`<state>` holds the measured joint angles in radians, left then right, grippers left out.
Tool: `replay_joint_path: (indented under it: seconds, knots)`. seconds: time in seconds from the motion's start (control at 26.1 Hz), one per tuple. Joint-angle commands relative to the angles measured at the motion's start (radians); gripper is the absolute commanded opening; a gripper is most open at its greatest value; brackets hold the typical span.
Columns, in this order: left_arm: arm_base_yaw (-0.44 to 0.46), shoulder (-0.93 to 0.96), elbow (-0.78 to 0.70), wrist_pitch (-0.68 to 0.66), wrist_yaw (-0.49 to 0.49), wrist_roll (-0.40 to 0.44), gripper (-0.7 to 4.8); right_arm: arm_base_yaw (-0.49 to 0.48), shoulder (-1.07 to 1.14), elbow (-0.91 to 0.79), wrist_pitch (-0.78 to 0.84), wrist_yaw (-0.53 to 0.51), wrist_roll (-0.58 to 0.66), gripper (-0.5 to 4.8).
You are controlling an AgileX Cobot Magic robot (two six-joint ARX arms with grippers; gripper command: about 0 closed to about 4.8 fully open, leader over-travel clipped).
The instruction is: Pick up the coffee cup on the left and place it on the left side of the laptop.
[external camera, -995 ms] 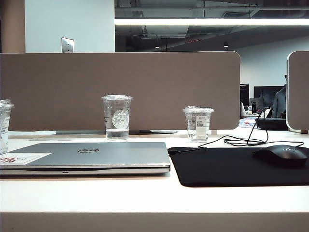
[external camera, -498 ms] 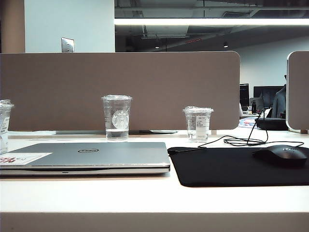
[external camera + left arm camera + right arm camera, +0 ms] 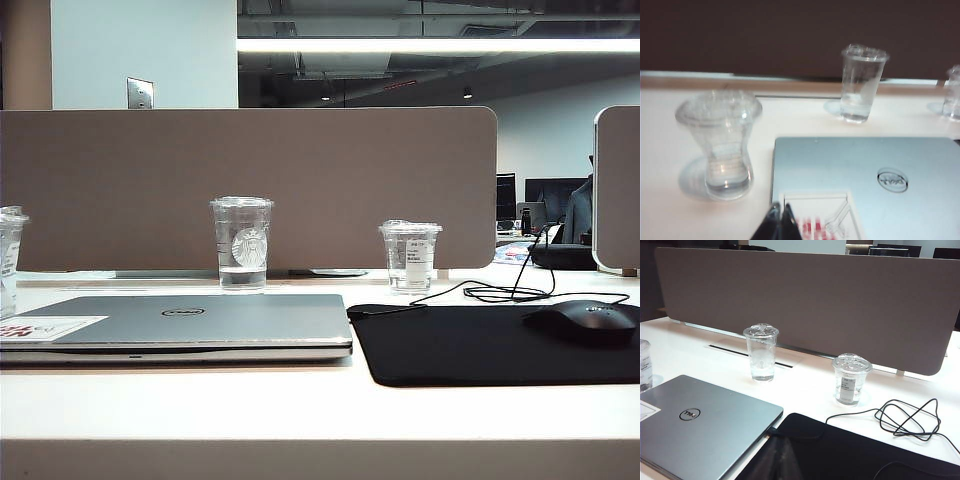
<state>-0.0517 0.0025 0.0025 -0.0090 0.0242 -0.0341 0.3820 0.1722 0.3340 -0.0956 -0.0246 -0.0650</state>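
The coffee cup (image 3: 720,146), short, wide and clear with a lid and a little liquid, stands upright on the white table just left of the laptop (image 3: 875,170). In the exterior view the coffee cup (image 3: 9,258) is cut off by the left edge, beside the closed silver Dell laptop (image 3: 230,318). My left gripper (image 3: 780,209) is shut and empty. It sits over the laptop's corner by the white sticker (image 3: 817,212), apart from the cup. My right gripper (image 3: 776,450) is shut and empty, above the gap between the laptop (image 3: 705,425) and the mouse pad. Neither gripper shows in the exterior view.
A taller Starbucks cup (image 3: 242,243) stands behind the laptop, and a smaller cup with a white label (image 3: 410,256) stands to its right. A black mouse pad (image 3: 470,345) holds a mouse (image 3: 585,322), with a cable (image 3: 500,292) trailing back. A brown partition (image 3: 250,185) closes off the rear.
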Motion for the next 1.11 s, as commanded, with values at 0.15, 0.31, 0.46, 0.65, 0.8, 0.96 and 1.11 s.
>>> replay_joint_path:
  seconds: [0.15, 0.31, 0.46, 0.65, 0.8, 0.96, 1.11]
  knots:
    - [0.002, 0.000, 0.004, 0.029, 0.006, 0.053, -0.06, 0.000, -0.002, 0.005, 0.013, 0.004, -0.002, -0.01]
    - [0.002, 0.000, 0.004, 0.029, 0.006, 0.052, -0.06, 0.000, -0.002, 0.005, 0.013, 0.004, -0.002, -0.01]
    - [0.002, 0.000, 0.004, 0.031, -0.024, 0.052, -0.06, 0.000, -0.002, 0.005, 0.013, 0.004, -0.002, -0.01]
    - [0.002, 0.000, 0.004, 0.031, -0.028, 0.053, -0.06, 0.000, -0.002, 0.005, 0.013, 0.004, -0.002, -0.01]
    - [0.002, 0.000, 0.004, 0.024, -0.027, 0.053, -0.06, 0.000, -0.002, 0.005, 0.013, 0.004, -0.002, -0.01]
    - [0.002, 0.000, 0.004, 0.024, -0.027, 0.053, -0.06, 0.000, -0.002, 0.005, 0.013, 0.004, -0.002, -0.01]
    - [0.002, 0.000, 0.004, 0.024, -0.027, 0.053, -0.06, 0.000, -0.002, 0.005, 0.013, 0.004, -0.002, -0.01]
